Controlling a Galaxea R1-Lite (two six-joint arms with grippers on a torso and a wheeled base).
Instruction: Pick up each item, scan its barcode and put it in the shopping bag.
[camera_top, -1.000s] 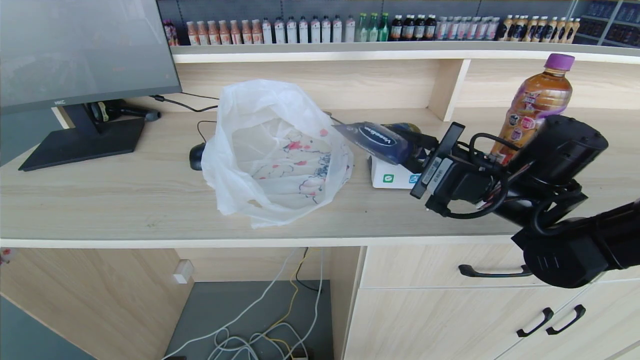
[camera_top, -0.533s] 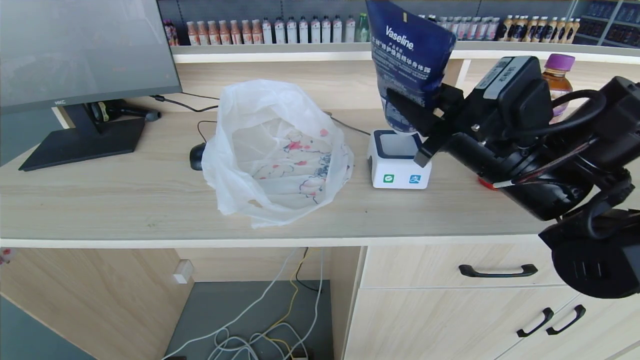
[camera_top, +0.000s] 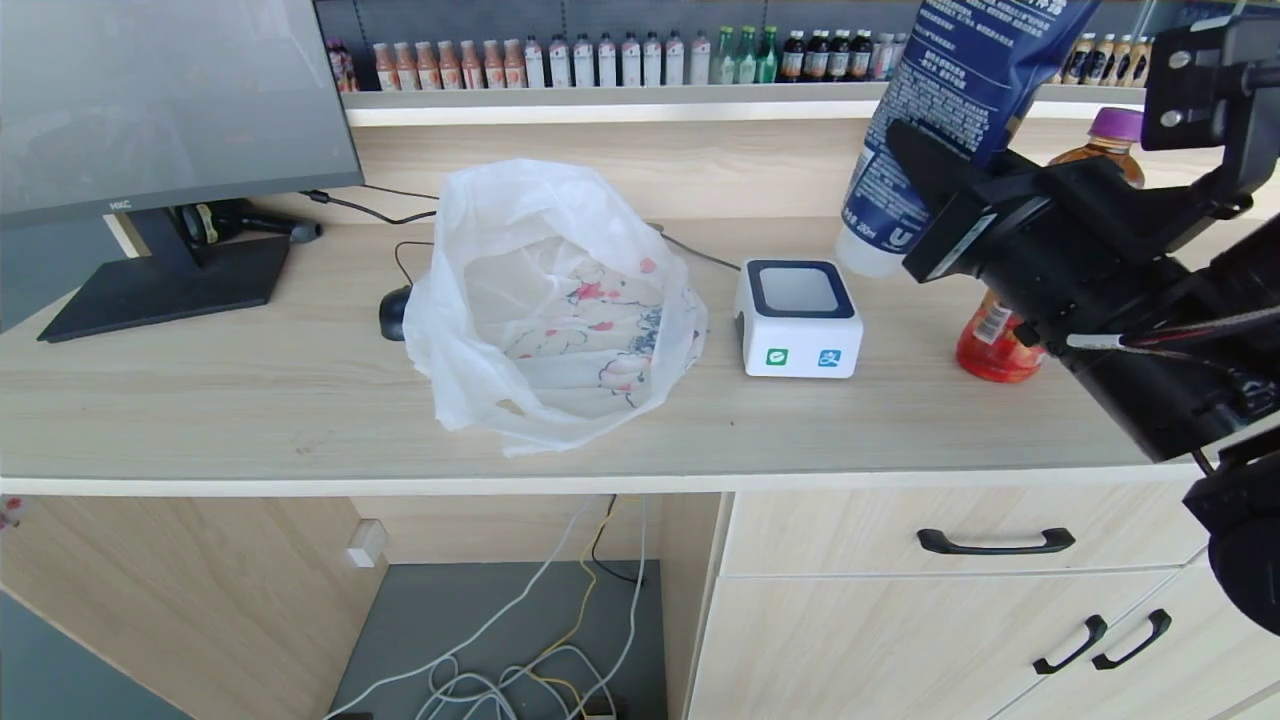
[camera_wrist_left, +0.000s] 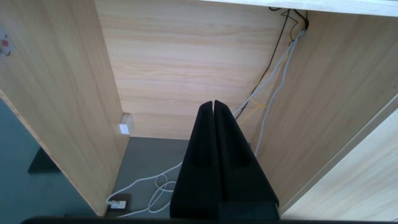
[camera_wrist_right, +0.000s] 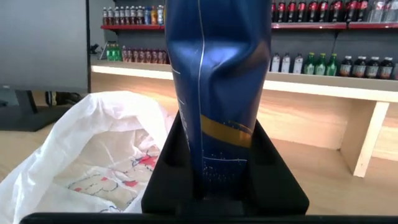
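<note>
Right end effector (camera_wrist_right: 219, 177) is clamped on the blue lotion pouch (camera_top: 950, 80), one finger on each flat side. It holds the pouch up in the air, above the tabletop (camera_top: 250, 400) and just right of the white barcode scanner (camera_top: 797, 318). The shopping bag (camera_top: 550, 300) sits open on the scanner's other side. Left end effector (camera_wrist_left: 214, 155) is closed on nothing, down below the tabletop by the cabinet side.

Handling: the pouch looks like a soft-walled pack, and the right wrist view shows a dent where it is squeezed. Expect it to be light, to buckle under a hard grip, and the glossy skin may slip. The firmer lower body is probably the best place to hold it, not the seam end.

Unclear:
- Barcode is only just visible, at the left edge of the pouch's printed back, so that looks like the side to present to the scanner.
- Pouch top is cut off at the head view's edge.
- Tea bottle (camera_top: 995, 350) is mostly behind the arm.
- Red-blue pattern inside the bag could be an item or print, can't tell.
</note>
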